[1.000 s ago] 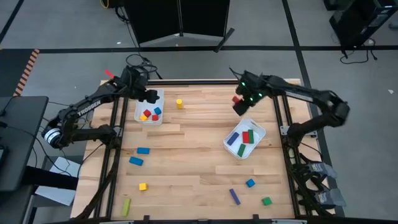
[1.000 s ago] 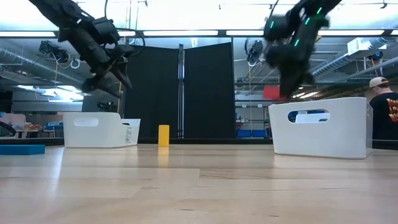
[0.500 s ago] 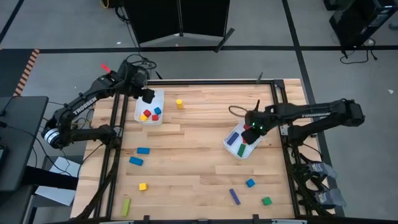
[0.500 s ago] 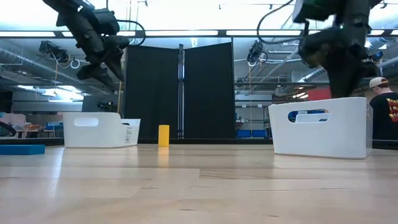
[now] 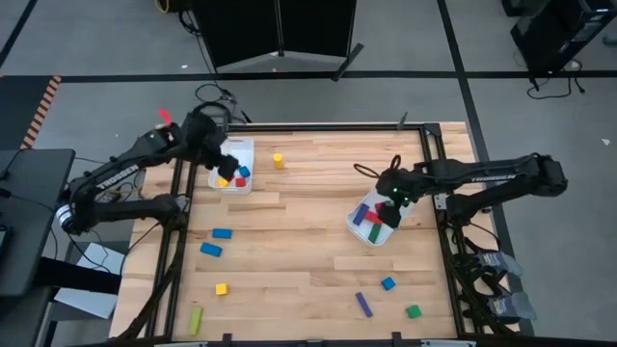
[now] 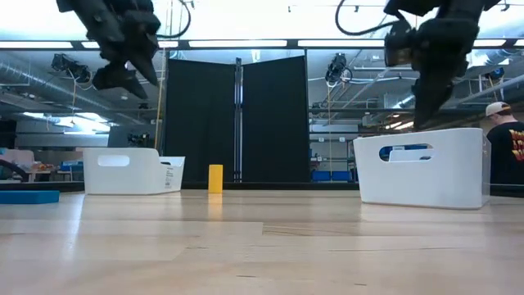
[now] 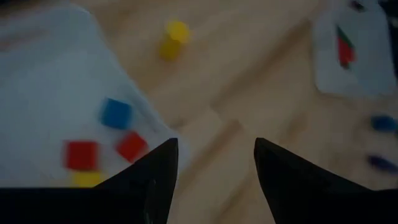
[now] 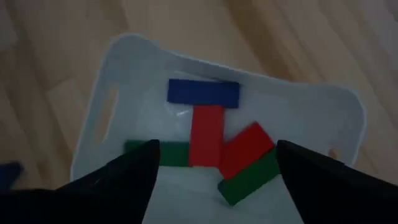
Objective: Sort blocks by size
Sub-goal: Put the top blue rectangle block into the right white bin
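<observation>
My right gripper (image 8: 214, 152) stands open over the right white bin (image 5: 359, 228), nothing between its fingers. Beneath it lie a blue bar (image 8: 203, 91), a red bar (image 8: 206, 134), a tilted red bar (image 8: 247, 149) and green bars (image 8: 249, 180). My left gripper (image 7: 214, 146) hangs open above the near edge of the left white bin (image 5: 243, 146), which holds small red cubes (image 7: 81, 154), a blue cube (image 7: 115, 112) and a yellow one. A yellow block (image 5: 278, 160) stands upright on the table between the bins.
Loose blocks lie on the near half of the table: two blue (image 5: 222, 233) (image 5: 210, 250), a yellow cube (image 5: 221, 288), a yellow-green bar (image 5: 196, 320), a purple bar (image 5: 363, 305), a blue cube (image 5: 388, 283), a green cube (image 5: 413, 311). A person (image 6: 508, 147) stands beyond the table.
My right gripper has swung from the table's far side toward the near edge until it is over the right bin, carrying a red block. It has let go, and the block now lies in the bin. My left gripper has risen over the left bin and drifted toward the table's near edge.
</observation>
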